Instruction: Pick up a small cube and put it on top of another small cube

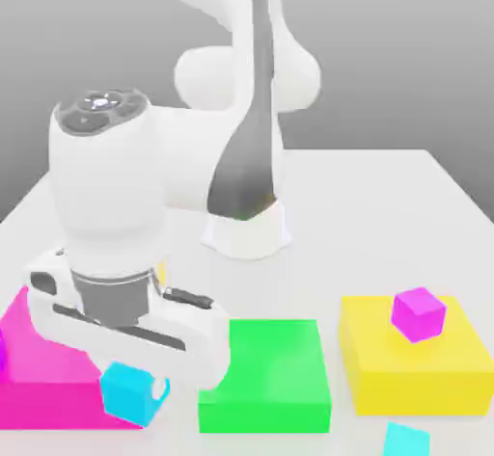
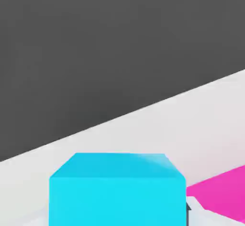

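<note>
Two small cyan cubes matter: one [image 1: 129, 392] sits clenched in our end effector [image 1: 135, 387] at lower left, beside the flat magenta block [image 1: 39, 372]. We carry it level toward the other cyan cube [image 1: 405, 440], lower right, aligning edges before release.

Simulated robot test bench, not a real room. Plain white table [image 1: 386, 194] against a featureless grey backdrop, no walls, furniture or clutter. White arm base [image 1: 246, 232] bolted mid-table. Props are flat-shaded primitives: big magenta block [image 1: 39, 377] at 8 o'clock from the base, green block [image 1: 265, 377] at 6, yellow block [image 1: 415, 372] at 4, small cyan cube [image 1: 130, 393] and small magenta cube [image 1: 419, 313]. Uniform colours, clean render look.
</note>
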{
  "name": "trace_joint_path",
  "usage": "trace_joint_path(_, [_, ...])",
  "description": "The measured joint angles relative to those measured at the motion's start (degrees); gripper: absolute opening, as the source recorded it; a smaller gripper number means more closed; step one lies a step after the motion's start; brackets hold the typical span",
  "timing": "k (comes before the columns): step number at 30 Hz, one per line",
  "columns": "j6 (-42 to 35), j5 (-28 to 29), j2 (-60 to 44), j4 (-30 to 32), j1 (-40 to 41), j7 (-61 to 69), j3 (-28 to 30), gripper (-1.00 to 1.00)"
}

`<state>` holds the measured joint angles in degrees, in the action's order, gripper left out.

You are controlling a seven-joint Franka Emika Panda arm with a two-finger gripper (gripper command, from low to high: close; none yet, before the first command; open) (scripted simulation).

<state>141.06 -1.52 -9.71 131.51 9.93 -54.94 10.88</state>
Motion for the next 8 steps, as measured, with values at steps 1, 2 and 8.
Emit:
trace_joint_path(1, [-1.1,-0.4,1.0,-0.1,1.4,-0.6,1.5,-1.00])
trace_joint_path(2, [-1.8,-0.9,1.4,-0.4,3.0,-1.1,3.0,-1.00])
trace_joint_path(8, [0.1,-4.3,-2.1,-1.5,7.6,-1.2,6.5,1.00])
